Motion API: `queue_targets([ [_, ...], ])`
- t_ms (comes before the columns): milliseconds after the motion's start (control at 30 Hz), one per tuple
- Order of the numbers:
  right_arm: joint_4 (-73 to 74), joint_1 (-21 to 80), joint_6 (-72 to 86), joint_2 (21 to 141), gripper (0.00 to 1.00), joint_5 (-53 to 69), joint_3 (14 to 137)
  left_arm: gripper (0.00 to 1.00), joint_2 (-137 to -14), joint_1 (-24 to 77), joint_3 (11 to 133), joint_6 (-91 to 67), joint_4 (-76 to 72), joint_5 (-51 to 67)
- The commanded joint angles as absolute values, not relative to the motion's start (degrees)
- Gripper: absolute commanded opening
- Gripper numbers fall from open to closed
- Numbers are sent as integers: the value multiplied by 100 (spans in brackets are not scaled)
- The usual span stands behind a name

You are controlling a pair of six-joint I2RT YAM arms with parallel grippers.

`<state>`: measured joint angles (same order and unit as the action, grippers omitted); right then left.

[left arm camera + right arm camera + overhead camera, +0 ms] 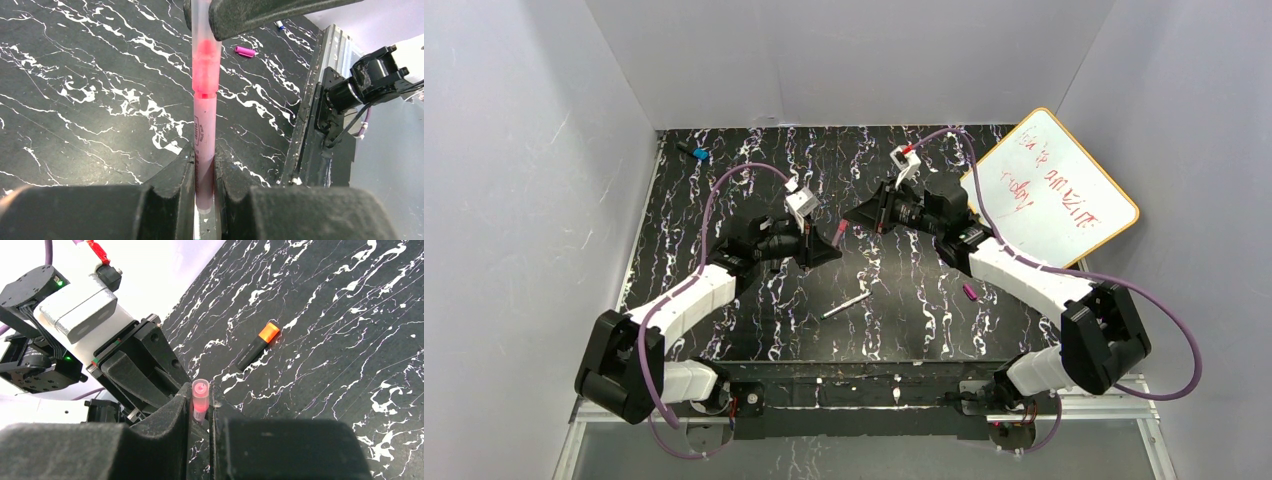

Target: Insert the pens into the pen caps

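Note:
My left gripper (204, 162) is shut on the pale pink pen (204, 135), held above the table. Its pink tip sits inside the translucent pinkish cap (205, 55). My right gripper (201, 401) is shut on that cap (200, 392), facing the left gripper (142, 367). In the top view the two grippers (827, 246) (856, 215) meet tip to tip at the table's middle. The black pen with an orange end (257, 346) lies on the table. A short magenta-purple pen (969, 292) lies to the right and shows in the left wrist view (245, 50). Other caps are in view.
A slim grey stick (844, 306) lies on the black marbled table (904, 330) in front of the grippers. A small black blue-ended item (694, 153) lies at the far left corner. A whiteboard (1054, 195) leans at the right wall. White walls surround the table.

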<state>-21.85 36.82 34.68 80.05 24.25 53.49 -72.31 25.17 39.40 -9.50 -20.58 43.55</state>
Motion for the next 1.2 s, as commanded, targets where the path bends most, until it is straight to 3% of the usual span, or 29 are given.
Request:
queue_targets([
  [0, -1969, 4037, 3472, 8172, 1, 2928, 5467, 0, -7157, 2470, 4396, -578, -2204, 4070],
  [400, -1923, 4527, 3529, 8491, 1, 3056, 5534, 0, -6974, 2470, 4450, -543, -2801, 3438],
  [667, -1588, 4637, 3389, 8551, 1, 3248, 5529, 0, -6785, 2438, 4781, 429, -2242, 2562],
  [967, -1546, 4685, 3292, 8622, 1, 3357, 5572, 0, -6788, 2373, 4722, 633, -2283, 2545],
  [1100, -1541, 4671, 3211, 8604, 19, 3090, 5826, 0, -6646, 2373, 4449, 685, -2117, 2581],
  [1167, -1450, 4652, 3112, 8621, 34, 2980, 6039, 0, -6520, 2373, 4252, 686, -2041, 2585],
])
